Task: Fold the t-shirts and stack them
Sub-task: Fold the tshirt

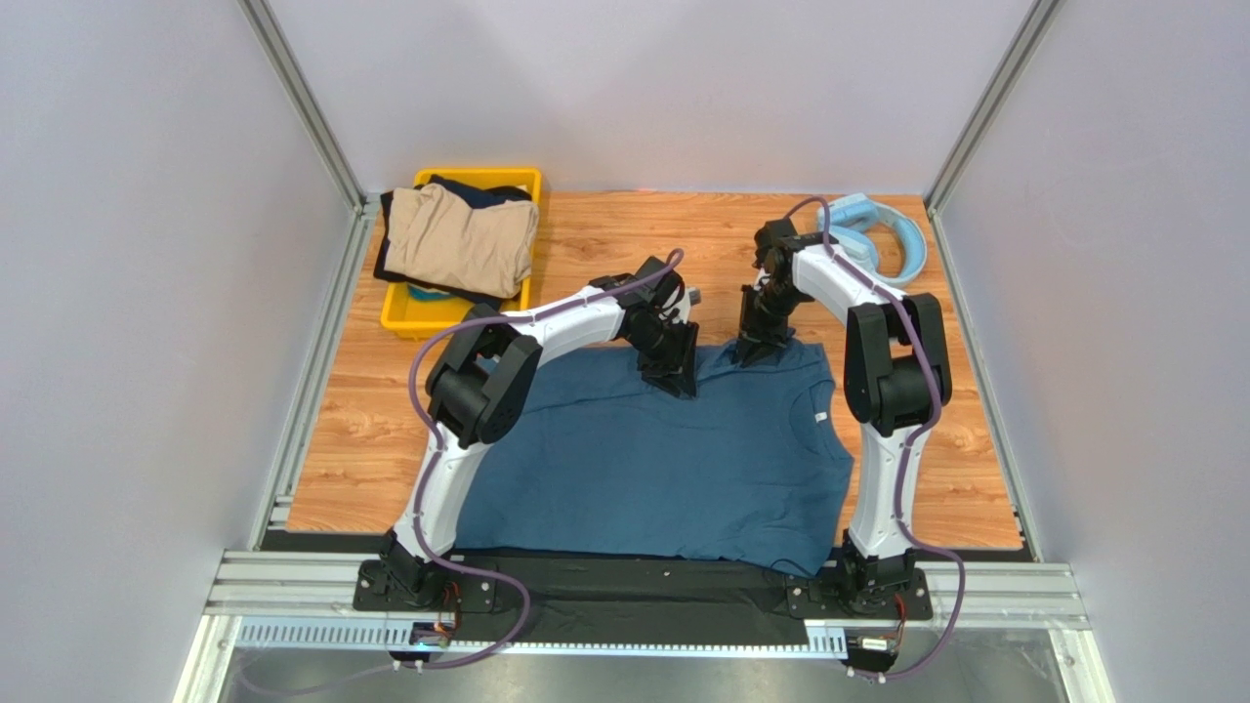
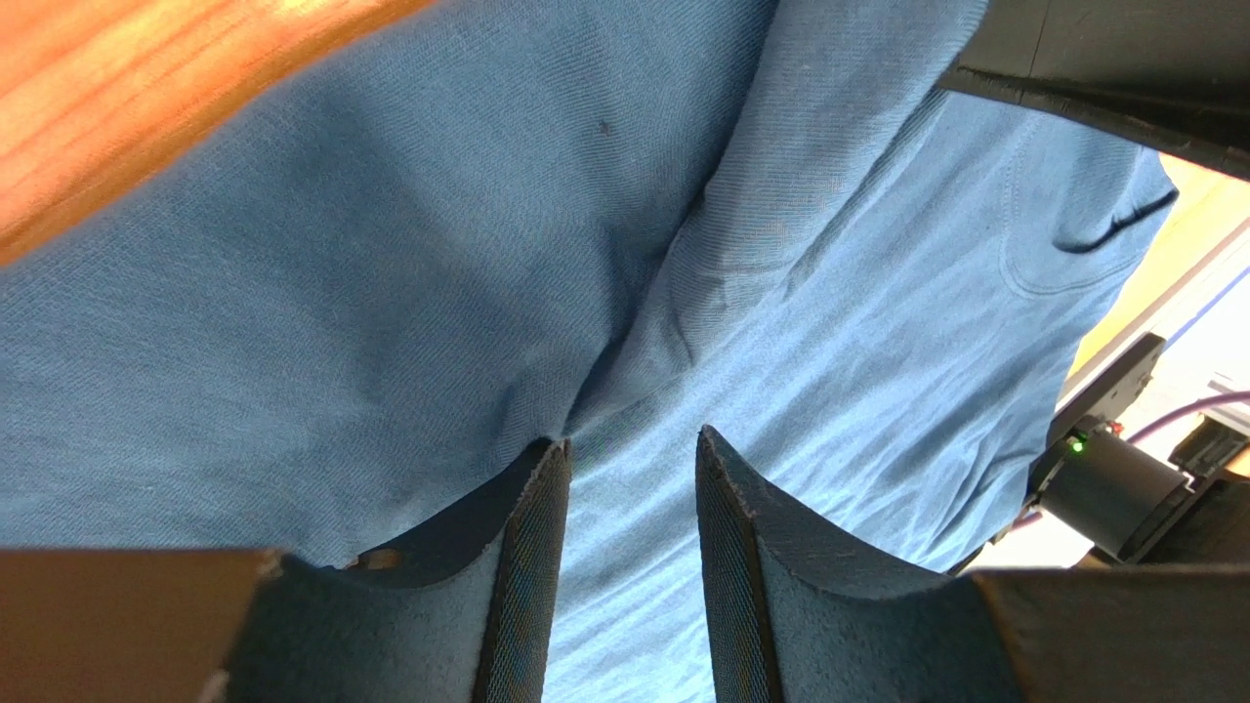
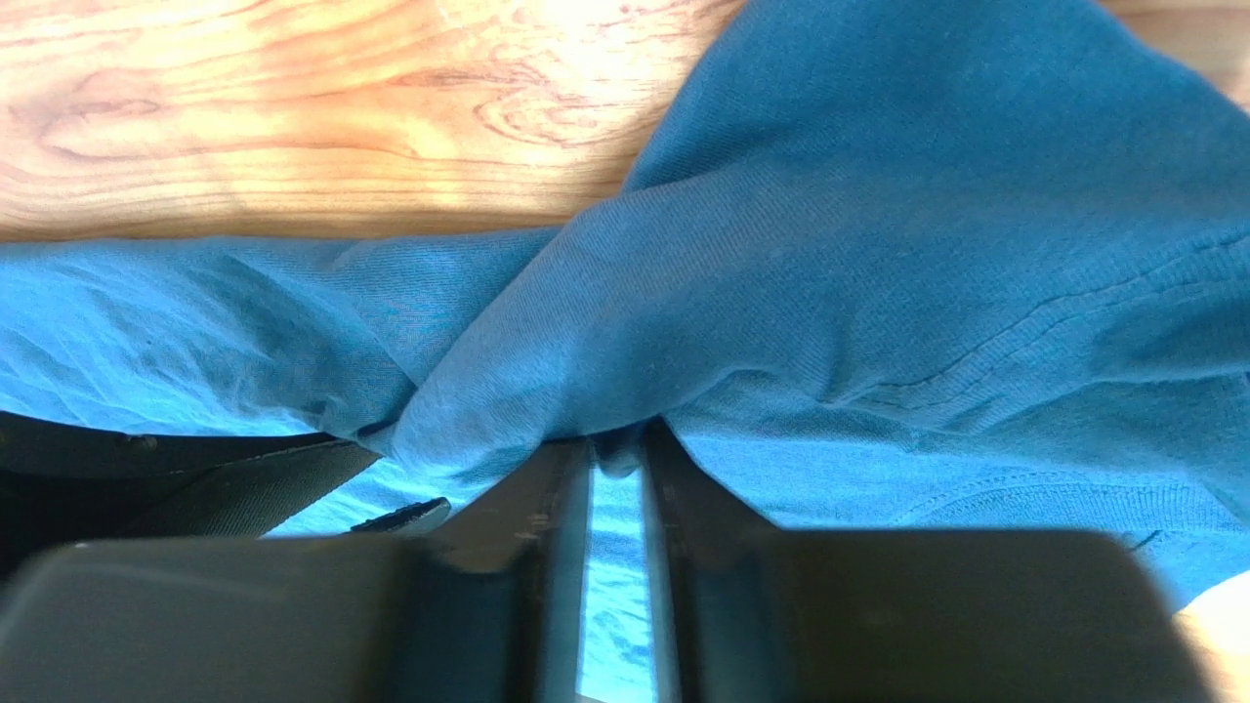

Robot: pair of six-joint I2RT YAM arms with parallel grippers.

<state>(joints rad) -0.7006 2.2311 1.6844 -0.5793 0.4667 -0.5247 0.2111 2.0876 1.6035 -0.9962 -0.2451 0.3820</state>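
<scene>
A large dark teal t-shirt (image 1: 660, 454) lies spread flat on the wooden table (image 1: 352, 425). Both grippers are down at its far edge. My left gripper (image 1: 672, 366) rests its tips on the cloth (image 2: 367, 293), with the jaws apart (image 2: 631, 454) and nothing pinched between them. My right gripper (image 1: 756, 349) is closed to a narrow slit (image 3: 616, 440) on a raised fold of the teal t-shirt (image 3: 881, 220). A folded tan t-shirt (image 1: 462, 242) sits on a dark navy one (image 1: 385, 252) in a bin at the back left.
The yellow bin (image 1: 404, 315) stands at the table's back left corner. Light-blue headphones (image 1: 881, 235) lie at the back right, just behind the right arm. Grey walls close in three sides. Bare wood (image 3: 294, 117) shows beyond the shirt's far edge.
</scene>
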